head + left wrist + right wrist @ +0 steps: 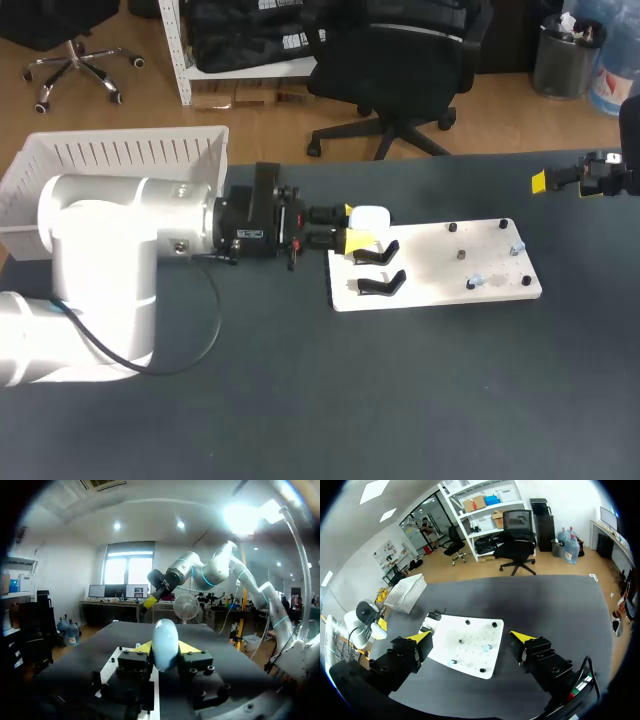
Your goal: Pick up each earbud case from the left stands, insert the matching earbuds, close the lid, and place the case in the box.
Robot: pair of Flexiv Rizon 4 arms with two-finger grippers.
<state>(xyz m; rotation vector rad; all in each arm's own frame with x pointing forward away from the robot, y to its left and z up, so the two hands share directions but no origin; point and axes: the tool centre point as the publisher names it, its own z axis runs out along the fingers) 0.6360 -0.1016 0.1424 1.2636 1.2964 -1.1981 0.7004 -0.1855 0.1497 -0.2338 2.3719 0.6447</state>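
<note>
Left gripper [349, 226] grasps the white case [370, 217] at the board's [440, 272] 9 o'clock edge. Right gripper [471, 636] hangs released at the board's 2 o'clock, well apart.

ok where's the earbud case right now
In the head view the earbud case is clamped in the left gripper, at the left end of the white board, beside the black stands.

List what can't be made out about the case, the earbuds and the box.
- Case: lid open or shut is unclear. It is too small in the head view and blurred in the left wrist view, and the left pincer covers its sides.
- Pale bits on the board: too small in the head and right wrist views to tell if they are earbuds.
- Box: in the head view, the left arm hides its floor.
</note>
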